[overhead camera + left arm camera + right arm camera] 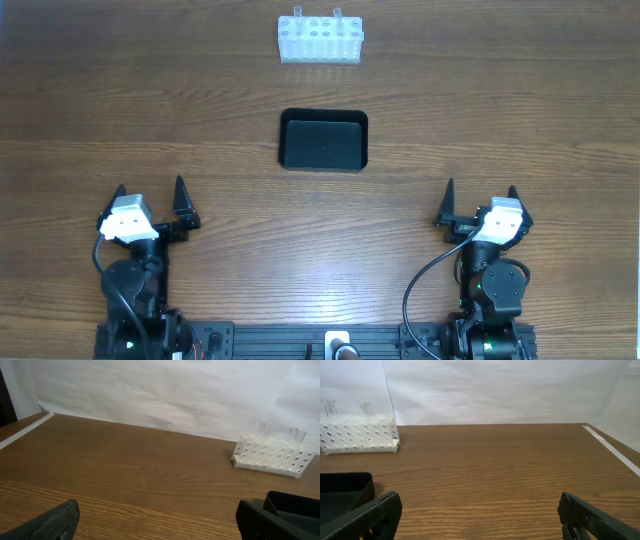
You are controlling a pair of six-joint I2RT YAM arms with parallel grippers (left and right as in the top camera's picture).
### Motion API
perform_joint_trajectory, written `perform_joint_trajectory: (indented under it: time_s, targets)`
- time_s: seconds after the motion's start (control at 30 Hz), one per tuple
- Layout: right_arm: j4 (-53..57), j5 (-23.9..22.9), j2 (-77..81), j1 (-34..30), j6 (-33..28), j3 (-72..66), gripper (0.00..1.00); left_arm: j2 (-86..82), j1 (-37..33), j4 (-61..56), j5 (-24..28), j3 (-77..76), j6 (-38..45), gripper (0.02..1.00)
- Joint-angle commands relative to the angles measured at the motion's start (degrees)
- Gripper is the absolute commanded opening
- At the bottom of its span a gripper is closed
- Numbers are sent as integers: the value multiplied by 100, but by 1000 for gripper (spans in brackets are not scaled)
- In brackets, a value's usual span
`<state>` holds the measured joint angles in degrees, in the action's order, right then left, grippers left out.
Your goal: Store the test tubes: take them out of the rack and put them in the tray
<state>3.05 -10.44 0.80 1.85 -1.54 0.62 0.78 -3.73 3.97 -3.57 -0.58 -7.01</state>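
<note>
Rack (320, 42) well beyond left pincer (150, 186), right pincer (481, 188)

The white rack (320, 42) — perforated, long side running across — stands near the middle of the desk's far edge. Clear test tubes (297, 13) stand upright in its back row, toward either end. The black tray (323, 160) — shallow, rectangular, empty — lies mid-desk, near the rack but apart from it.

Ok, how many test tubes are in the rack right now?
4 visible, all upright in the rack: two test tubes near its left end, the other two test tubes near its right end. They are clear, so more could go unseen.
</note>
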Motion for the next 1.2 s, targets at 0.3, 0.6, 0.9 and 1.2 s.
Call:
perform_joint_trajectory:
  time_s: [0.3,0.6,0.9,1.2]
  targets:
    - [26,50,-50,-26,17,-31,991,-39,-31,-2,35,24,98,998]
    - [26,50,-50,-26,17,-31,993,-39,-31,-2,35,26,98,996]
    - [26,50,-50,-26,17,-31,991,-39,-31,-2,35,24,98,998]
    - [26,50,-50,-26,17,-31,993,39,-31,-7,-35,2,103,996]
